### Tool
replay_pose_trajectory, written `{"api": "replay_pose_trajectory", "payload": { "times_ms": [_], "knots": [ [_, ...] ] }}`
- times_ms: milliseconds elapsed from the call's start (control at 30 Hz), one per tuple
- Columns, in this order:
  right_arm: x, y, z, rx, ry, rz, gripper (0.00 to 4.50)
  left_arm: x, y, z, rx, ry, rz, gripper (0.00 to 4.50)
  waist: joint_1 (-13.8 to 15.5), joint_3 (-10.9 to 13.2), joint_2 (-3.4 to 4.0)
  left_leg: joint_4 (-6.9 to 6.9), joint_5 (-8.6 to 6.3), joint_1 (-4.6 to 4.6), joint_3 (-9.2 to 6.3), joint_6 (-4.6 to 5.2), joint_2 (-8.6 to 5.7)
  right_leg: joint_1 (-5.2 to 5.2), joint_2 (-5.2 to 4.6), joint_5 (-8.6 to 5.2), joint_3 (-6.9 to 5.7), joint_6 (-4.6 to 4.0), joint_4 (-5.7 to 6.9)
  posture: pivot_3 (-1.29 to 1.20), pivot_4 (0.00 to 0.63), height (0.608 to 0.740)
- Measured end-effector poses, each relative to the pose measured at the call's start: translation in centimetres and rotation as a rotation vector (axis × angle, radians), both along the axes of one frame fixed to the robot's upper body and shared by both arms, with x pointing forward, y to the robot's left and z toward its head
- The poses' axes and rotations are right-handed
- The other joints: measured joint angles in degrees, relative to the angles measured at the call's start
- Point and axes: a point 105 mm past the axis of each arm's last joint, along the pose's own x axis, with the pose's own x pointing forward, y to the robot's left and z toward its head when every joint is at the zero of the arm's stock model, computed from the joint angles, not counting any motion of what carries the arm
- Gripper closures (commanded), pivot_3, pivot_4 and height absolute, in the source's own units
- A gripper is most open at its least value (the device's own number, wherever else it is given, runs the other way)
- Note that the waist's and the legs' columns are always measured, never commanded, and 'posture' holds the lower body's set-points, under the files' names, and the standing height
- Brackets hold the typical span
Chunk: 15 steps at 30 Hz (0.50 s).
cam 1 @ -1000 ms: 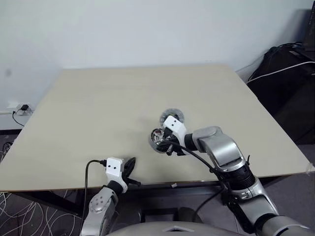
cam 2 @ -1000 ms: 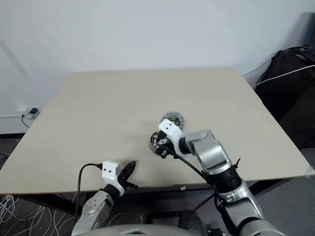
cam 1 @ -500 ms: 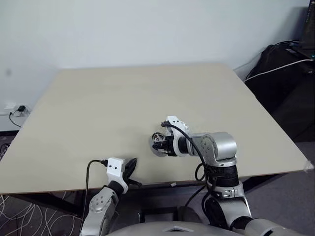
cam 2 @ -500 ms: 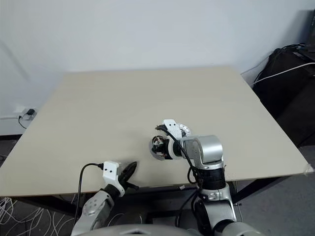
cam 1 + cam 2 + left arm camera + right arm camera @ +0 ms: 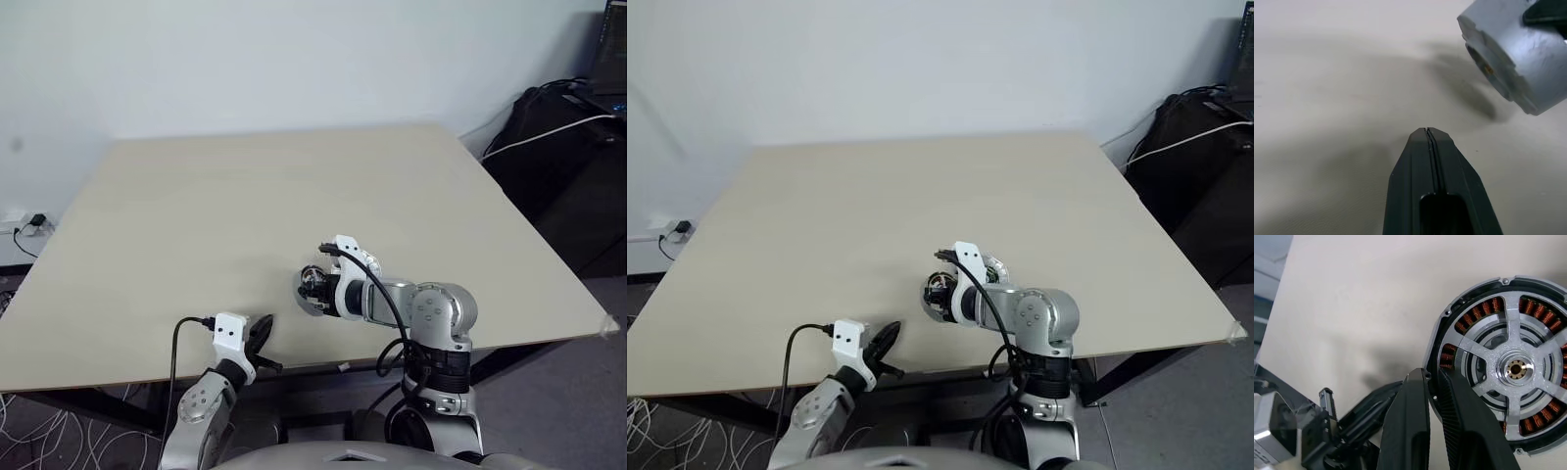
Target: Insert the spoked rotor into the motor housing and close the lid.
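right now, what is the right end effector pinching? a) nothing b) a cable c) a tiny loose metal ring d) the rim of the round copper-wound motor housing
d: the right wrist view shows the right end effector closed on the dark rim of the round copper-wound motor housing, whose silver spoked part sits at its centre.

In the right wrist view, the motor housing point(image 5: 1508, 367) runs off the picture's edge, so part of its copper windings is cut away, and the right gripper's fingers point(image 5: 1415, 416) cover a stretch of its rim. From the head views, the housing point(image 5: 312, 287) is mostly hidden behind the right gripper point(image 5: 328, 289), too small to make out. The lid point(image 5: 993, 266) peeks out behind the wrist, largely covered.
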Motion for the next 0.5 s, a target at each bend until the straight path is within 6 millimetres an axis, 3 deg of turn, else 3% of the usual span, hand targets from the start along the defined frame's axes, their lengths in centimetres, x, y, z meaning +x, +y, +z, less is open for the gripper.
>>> {"api": "replay_pose_trajectory", "payload": {
  "times_ms": [267, 500],
  "knots": [
    [0.1, -0.5, -1.1, -0.059, 0.085, -0.067, 4.42, 0.0, 0.0, 0.0, 0.001, 0.0, -0.001, 4.5, -0.7, -0.1, 0.08, 0.0, 0.03, 0.02, 0.04, 0.06, 0.01, 0.02, 0.04, 0.0, 0.03, 0.0, 0.02, 0.0, 0.0, 0.74],
    [0.2, -0.3, -2.0, -0.085, 0.143, -0.068, 4.42, 0.0, 0.1, 0.1, 0.001, -0.002, 0.002, 4.5, -0.6, -0.2, 0.22, -0.01, 0.02, 0.62, 0.02, 0.17, 0.0, 0.75, 0.06, -0.02, -0.01, 0.04, -0.12, 0.0, 0.0, 0.74]
  ]
}}
